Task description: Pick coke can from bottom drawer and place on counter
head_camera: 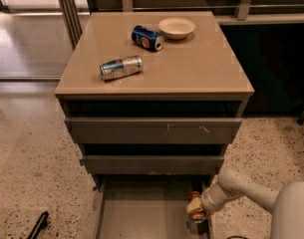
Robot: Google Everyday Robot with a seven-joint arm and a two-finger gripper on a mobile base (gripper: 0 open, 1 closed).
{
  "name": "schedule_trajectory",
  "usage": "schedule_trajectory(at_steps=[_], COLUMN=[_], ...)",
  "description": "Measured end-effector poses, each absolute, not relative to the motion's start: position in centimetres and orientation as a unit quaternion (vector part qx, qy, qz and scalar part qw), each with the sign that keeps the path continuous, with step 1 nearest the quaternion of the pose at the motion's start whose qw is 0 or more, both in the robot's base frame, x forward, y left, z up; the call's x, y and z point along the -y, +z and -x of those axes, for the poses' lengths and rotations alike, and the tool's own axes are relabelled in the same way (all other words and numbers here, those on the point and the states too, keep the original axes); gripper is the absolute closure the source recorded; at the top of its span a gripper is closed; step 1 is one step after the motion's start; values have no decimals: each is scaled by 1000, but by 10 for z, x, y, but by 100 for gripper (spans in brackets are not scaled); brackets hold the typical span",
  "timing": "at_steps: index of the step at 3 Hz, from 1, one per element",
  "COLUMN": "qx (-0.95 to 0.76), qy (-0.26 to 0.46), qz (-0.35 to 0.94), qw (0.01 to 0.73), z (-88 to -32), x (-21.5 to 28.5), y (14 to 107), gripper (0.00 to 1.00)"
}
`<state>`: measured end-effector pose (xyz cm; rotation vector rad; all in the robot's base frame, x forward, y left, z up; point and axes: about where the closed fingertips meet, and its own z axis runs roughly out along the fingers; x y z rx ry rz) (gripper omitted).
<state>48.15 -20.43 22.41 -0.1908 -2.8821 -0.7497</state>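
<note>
speckled terrazzo floor (32, 153) surrounds a dark drawer cabinet (151, 133) that stands in front of a railing and a shadowed recess. the counter (201, 68), a glossy tan top, carries three things: a blue pepsi can (147, 37) on its side near the back, a pale shallow bowl (176, 28) just to the right of it, and a silver-and-blue can (120, 67) lying on its side nearer the front left, well apart from the other two.

below the counter the two upper drawers (151, 131) sit slightly ajar. the bottom drawer (136, 208) is pulled out far, showing its grey floor.

a white arm (241, 188) comes in from the lower right corner and reaches down into the right side of the bottom drawer. the gripper (195, 217) is at the drawer's right wall, raised well off the tray's floor. the coke can (194, 205), a small patch of red-orange, is right at the gripper's tip, close against that right wall and touching or nearly touching the gripper. the wrist covers much of the can, but the gripper is closed on it. i cannot tell whether the can rests on the drawer floor.
</note>
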Motion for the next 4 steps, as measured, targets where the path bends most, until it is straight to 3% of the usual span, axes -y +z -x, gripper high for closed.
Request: schedule_trajectory(at_steps=[2, 4], qx=[939, 928], qy=[-322, -352], qz=[-66, -90], qw=[102, 88], z=[-444, -437], x=[204, 196], y=[302, 325], gripper=[100, 100])
